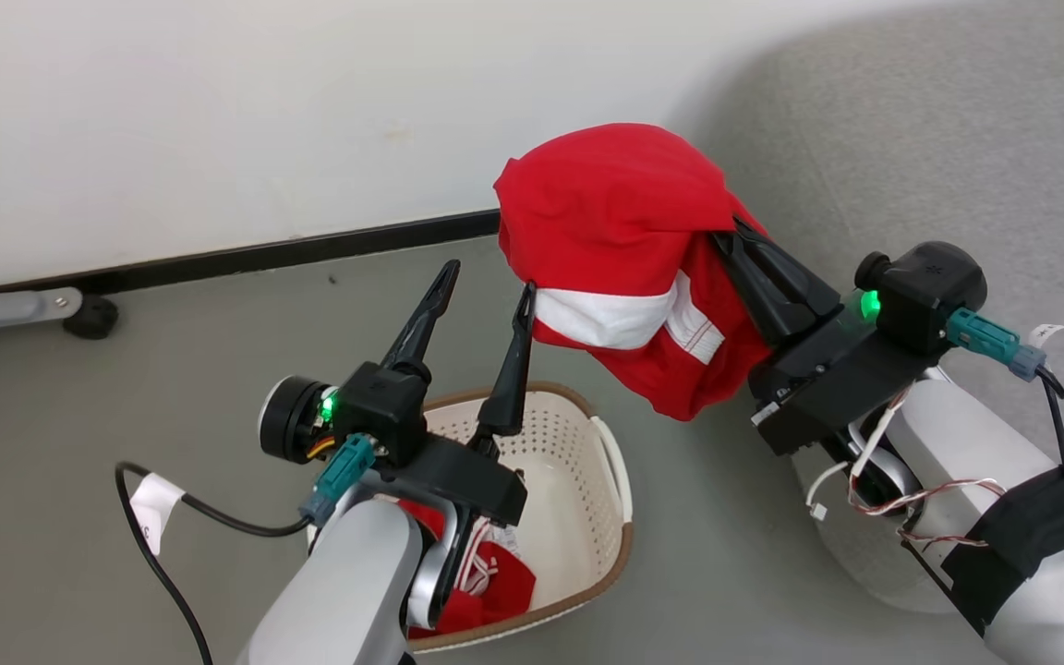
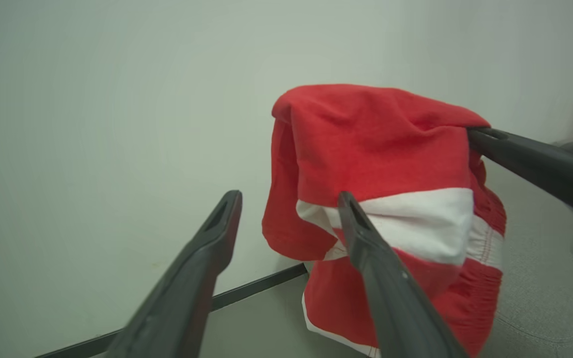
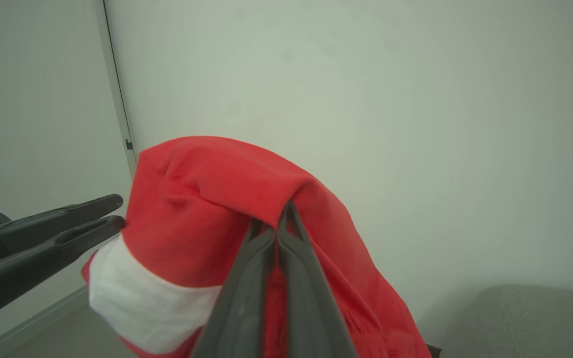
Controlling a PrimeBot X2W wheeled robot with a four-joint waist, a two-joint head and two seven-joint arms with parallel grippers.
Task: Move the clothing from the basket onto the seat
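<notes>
While the left fingers point(image 1: 421, 323) stand apart, the right fingers point(image 1: 777, 277) clamp the red clothing point(image 1: 610, 208).

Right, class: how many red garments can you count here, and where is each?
2. One soft red white-striped fabric garment hangs from the shut right pincer; another red garment lies in the cream perforated plastic basket, partly hidden behind the left arm. More could lie beneath.

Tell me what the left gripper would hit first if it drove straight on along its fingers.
Most likely the red garment hanging from the shut right gripper: its edge sits just beyond the fingertips of the left gripper. Depth is unclear; behind it stands the wall.
</notes>
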